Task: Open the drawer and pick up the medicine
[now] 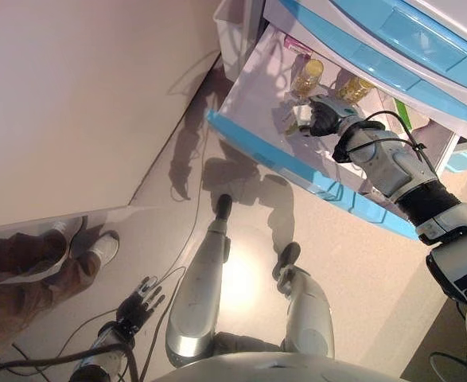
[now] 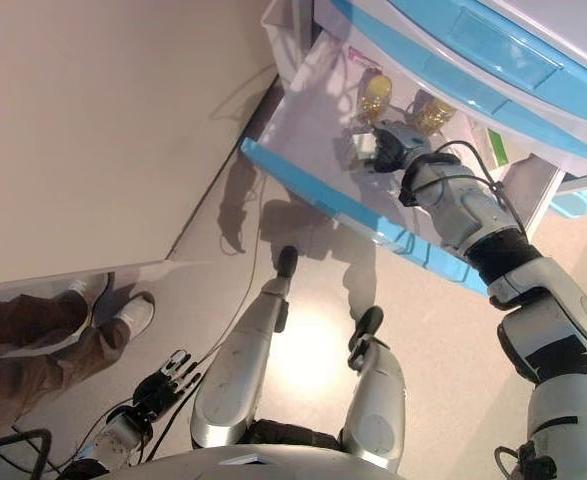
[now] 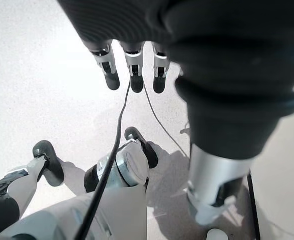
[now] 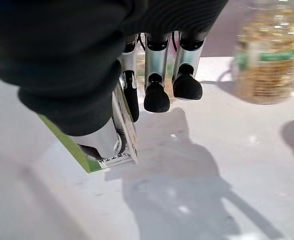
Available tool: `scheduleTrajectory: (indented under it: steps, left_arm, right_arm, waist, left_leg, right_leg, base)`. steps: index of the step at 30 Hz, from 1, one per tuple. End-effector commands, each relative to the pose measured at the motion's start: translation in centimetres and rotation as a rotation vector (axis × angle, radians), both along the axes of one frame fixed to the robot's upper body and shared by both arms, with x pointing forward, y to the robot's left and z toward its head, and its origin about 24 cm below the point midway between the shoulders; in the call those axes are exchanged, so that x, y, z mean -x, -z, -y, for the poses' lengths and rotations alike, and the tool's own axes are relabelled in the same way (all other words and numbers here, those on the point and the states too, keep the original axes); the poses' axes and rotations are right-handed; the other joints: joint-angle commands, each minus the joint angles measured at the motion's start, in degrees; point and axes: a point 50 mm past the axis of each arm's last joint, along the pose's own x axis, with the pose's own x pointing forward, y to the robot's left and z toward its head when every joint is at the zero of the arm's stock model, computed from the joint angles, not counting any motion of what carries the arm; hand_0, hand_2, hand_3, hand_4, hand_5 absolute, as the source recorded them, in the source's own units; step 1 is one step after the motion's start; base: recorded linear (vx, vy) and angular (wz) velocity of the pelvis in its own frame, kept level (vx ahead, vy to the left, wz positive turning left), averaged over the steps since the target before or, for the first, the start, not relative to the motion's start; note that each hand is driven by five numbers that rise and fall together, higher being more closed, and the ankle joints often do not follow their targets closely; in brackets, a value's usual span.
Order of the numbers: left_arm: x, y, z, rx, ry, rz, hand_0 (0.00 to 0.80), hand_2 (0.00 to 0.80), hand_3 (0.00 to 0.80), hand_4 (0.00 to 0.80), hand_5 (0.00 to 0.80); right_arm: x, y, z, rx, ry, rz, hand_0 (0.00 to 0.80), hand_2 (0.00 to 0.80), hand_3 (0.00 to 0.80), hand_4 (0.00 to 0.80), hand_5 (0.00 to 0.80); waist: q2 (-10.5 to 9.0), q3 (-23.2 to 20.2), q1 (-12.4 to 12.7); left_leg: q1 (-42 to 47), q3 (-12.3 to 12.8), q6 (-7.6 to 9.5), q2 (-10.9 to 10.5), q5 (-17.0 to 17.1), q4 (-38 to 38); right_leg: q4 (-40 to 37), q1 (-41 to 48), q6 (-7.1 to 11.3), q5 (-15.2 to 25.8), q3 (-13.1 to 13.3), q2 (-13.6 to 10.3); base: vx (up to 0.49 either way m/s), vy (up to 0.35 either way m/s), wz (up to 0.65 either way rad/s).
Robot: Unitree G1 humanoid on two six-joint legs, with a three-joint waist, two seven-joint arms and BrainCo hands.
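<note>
Nearest the robot, well short of the open drawer (image 1: 265,155), its left hand (image 1: 138,302) hangs low over the floor with the fingers loosely straight and nothing in them. A person's legs and pale shoes (image 1: 98,248) stand on the floor off to that side, farther from the drawer again.

The drawer itself is pulled well out, its blue front edge toward the robot. The right hand (image 1: 322,119) reaches over that edge and sits down inside it. In the right wrist view a small green-and-white medicine box (image 4: 119,145) is pinched between the thumb and the fingers (image 4: 157,97), its lower corner at or just above the drawer's white floor.

Deeper in the drawer, just beyond the hand, stand two clear bottles (image 1: 306,77) of yellowish capsules.

The box looks like thin card: light and stiff enough to lift, but easy to crush and smooth-faced, so it could twist out of a corner pinch. A gentle hold across its two broad faces, nearer the middle, seems safest.
</note>
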Motion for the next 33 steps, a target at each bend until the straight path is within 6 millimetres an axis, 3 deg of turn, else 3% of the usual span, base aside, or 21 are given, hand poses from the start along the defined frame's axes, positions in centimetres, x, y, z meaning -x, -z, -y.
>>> scheduleTrajectory:
  steps: [1, 18, 33]
  left_arm:
    - [2.0, 0.6, 0.0, 0.0, -0.008, -0.05, 0.0, 0.0, 0.0, 0.0, 0.0]
    - [2.1, 0.8, -0.1, -0.01, -0.028, -0.059, 0.0, 0.0, 0.0, 0.0, 0.0]
    - [3.5, 1.4, -0.5, -0.027, -0.068, -0.106, 0.0, 0.0, 0.0, 0.0, 0.0]
  right_arm:
    - [1.1, -3.3, 0.2, -0.001, -0.06, 0.123, 0.8, 0.8, 0.8, 0.8, 0.8]
    - [5.5, -6.8, -2.1, -0.02, -0.268, 0.274, 0.8, 0.8, 0.8, 0.8, 0.8]
    - [11.5, -9.6, -4.6, -0.08, -0.566, 0.357, 0.8, 0.8, 0.8, 0.8, 0.8]
  waist:
    - [0.53, -2.45, 0.09]
    - [-0.99, -3.08, -2.06]
    - [-2.68, -6.13, -3.45]
  left_leg:
    - [6.42, 2.9, 2.62, -0.63, -8.74, 0.26]
    - [10.91, 4.61, 2.17, 0.24, -9.3, -1.57]
    - [14.24, 5.43, 1.59, 0.95, -9.1, -4.16]
  right_leg:
    - [3.03, -5.31, -1.52, 11.18, 1.88, 1.71]
    - [0.81, -1.86, -0.67, 11.33, 3.17, 2.19]
    - [-1.66, 0.96, -0.03, 10.98, 3.55, 2.56]
  base:
    - [-0.01, -0.01, -0.07]
    - [-0.005, -0.016, -0.05]
    - [0.011, -0.01, -0.04]
